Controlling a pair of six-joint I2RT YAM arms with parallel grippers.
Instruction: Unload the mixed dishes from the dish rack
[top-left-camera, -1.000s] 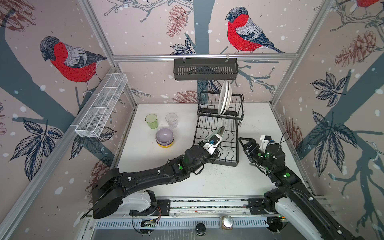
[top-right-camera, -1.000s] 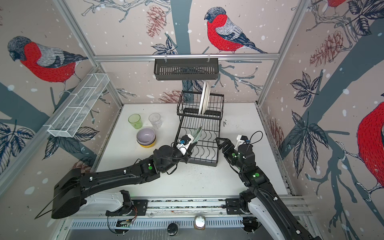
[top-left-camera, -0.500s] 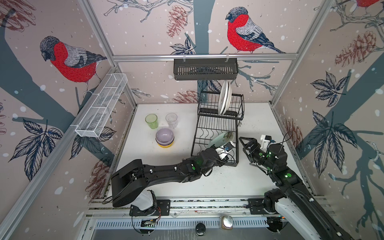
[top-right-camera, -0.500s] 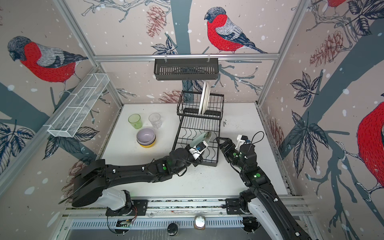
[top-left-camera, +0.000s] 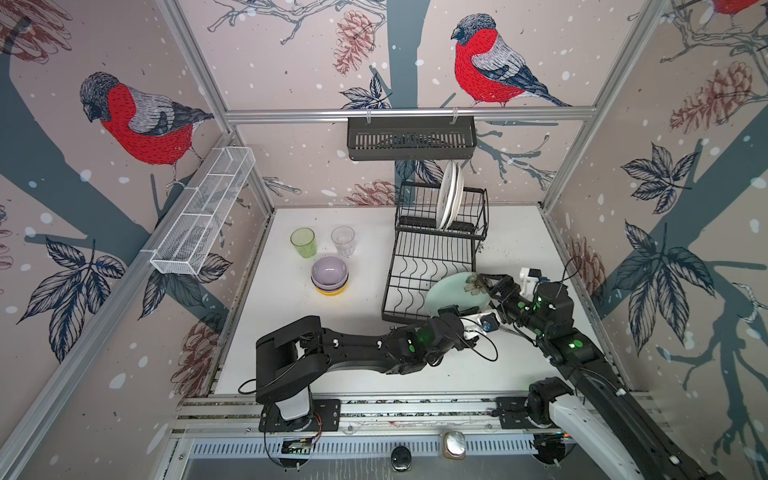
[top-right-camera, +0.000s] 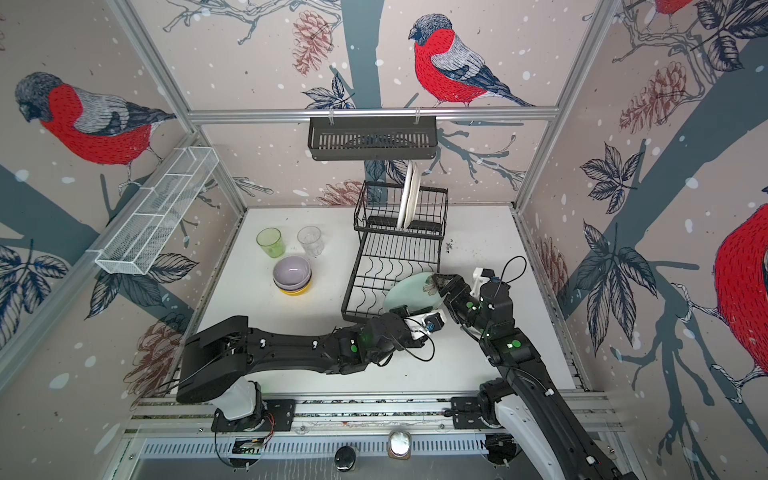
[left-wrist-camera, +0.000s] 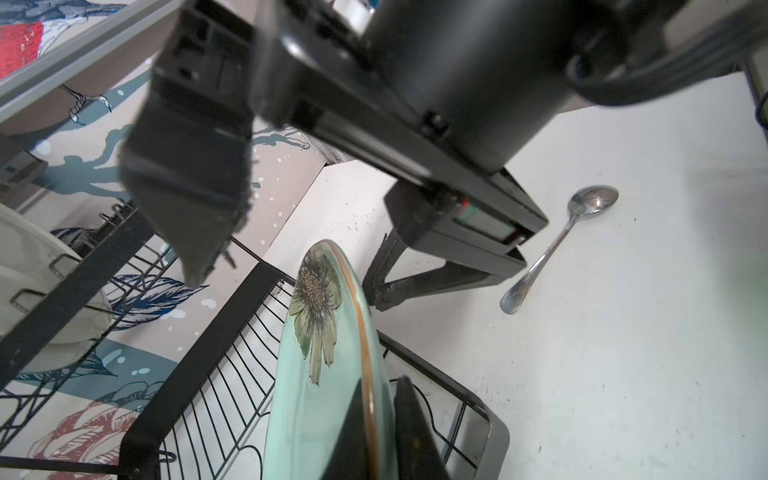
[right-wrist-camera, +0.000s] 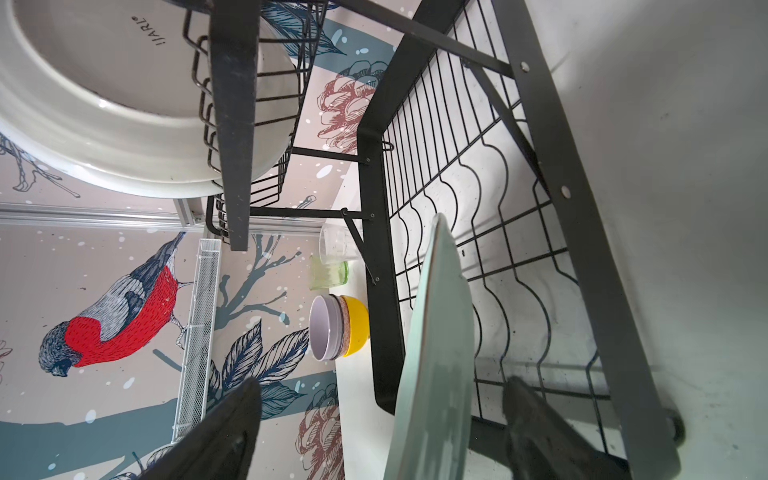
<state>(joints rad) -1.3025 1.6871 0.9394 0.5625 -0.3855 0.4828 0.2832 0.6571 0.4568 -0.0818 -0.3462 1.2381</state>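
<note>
The pale green plate (top-left-camera: 453, 293) (top-right-camera: 409, 293) with a flower print hangs tilted over the front right corner of the black wire dish rack (top-left-camera: 432, 257) (top-right-camera: 395, 257). My left gripper (top-left-camera: 451, 311) (left-wrist-camera: 380, 386) is shut on its near rim. My right gripper (top-left-camera: 490, 282) (right-wrist-camera: 382, 386) is open, one finger on each side of the plate's (right-wrist-camera: 440, 353) opposite rim, not touching. Two white plates (top-left-camera: 451, 195) (right-wrist-camera: 104, 104) stand upright in the raised tier. On the table left of the rack are a green glass (top-left-camera: 303, 243), a clear glass (top-left-camera: 343, 241) and a lilac bowl (top-left-camera: 329, 272) stacked on others.
A metal spoon (left-wrist-camera: 557, 245) lies on the table right of the rack, under my right arm. A dark slatted shelf basket (top-left-camera: 411, 137) hangs on the back rail. A white mesh trough (top-left-camera: 203, 212) runs along the left wall.
My left gripper carried the green plate rightward from mid-rack to the front right corner. My right gripper stayed nearly in place and its jaws narrowed slightly.
</note>
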